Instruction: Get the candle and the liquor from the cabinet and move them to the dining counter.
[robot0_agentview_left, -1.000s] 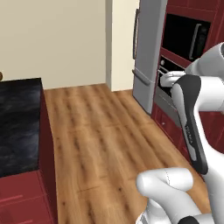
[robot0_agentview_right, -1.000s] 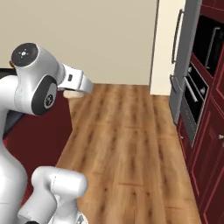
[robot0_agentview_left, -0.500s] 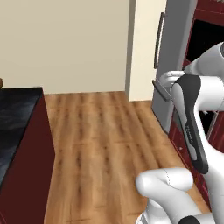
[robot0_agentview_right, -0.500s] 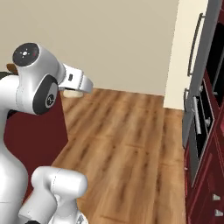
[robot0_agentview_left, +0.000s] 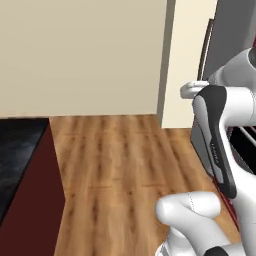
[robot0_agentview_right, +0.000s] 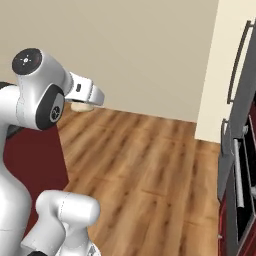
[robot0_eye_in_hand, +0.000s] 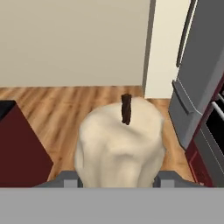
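A white robot arm carries the candle (robot0_eye_in_hand: 120, 144), a cream-white lumpy wax shape with a short dark wick (robot0_eye_in_hand: 126, 108) standing up from its top. In the hand view the candle sits low in the middle, between the two grey fingers (robot0_eye_in_hand: 70, 179) of the gripper (robot0_eye_in_hand: 117, 181), one on each side of its base; the fingers are spread to the candle's width and pinch it between them. In the right base view a sliver of the cream candle (robot0_agentview_right: 82, 106) shows just under the white end of the arm (robot0_agentview_right: 82, 92), up in the air over the wooden floor (robot0_agentview_right: 145, 165). In the left base view the arm (robot0_agentview_left: 220, 130) rises at the right, with a pale rounded shape at its far end, too blurred to tell what it is. Beyond the candle lies a floor of warm brown planks (robot0_eye_in_hand: 52, 109) that meets a plain beige wall (robot0_eye_in_hand: 74, 39). At the left a corner of the dining counter (robot0_agentview_left: 20, 145) shows, its black marbled top on a dark red base (robot0_agentview_left: 35, 210). At the right stands a tall grey refrigerator (robot0_eye_in_hand: 197, 70) with a long dark handle, and beside it dark red cabinetry (robot0_agentview_right: 240, 210) holding a black built-in oven. The candle is held above the floor, apart from the counter.
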